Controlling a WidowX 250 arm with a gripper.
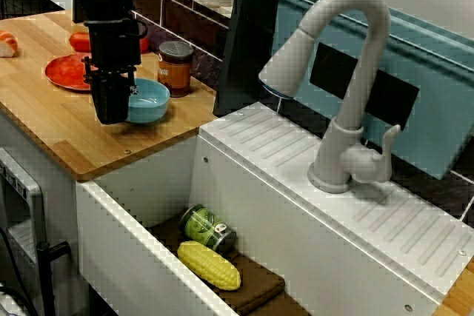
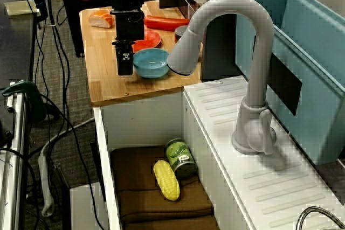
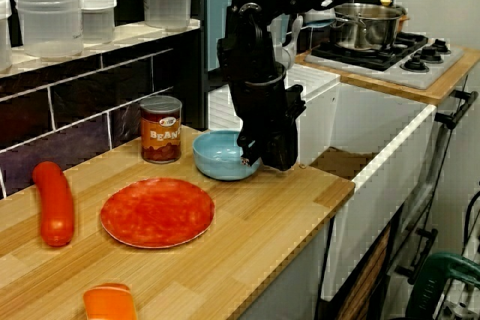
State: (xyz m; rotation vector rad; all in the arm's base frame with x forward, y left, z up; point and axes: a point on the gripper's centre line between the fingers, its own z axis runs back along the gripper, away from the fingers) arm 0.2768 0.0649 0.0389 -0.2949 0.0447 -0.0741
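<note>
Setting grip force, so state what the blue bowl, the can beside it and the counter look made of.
The blue bowl: likely glazed ceramic or glossy plastic; smooth, with highlights. The can: metal, by its shiny rim, with printed paper label. The counter: wood or wood laminate, matte, fine straight grain.

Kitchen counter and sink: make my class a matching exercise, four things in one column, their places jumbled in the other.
Things:
1 blue bowl
2 corn cob
3 steel pot
4 beans can

Places:
A on the stove
B right next to the gripper
C down in the sink
D against the tiled wall

Pairs: 1-B, 2-C, 3-A, 4-D.
</note>
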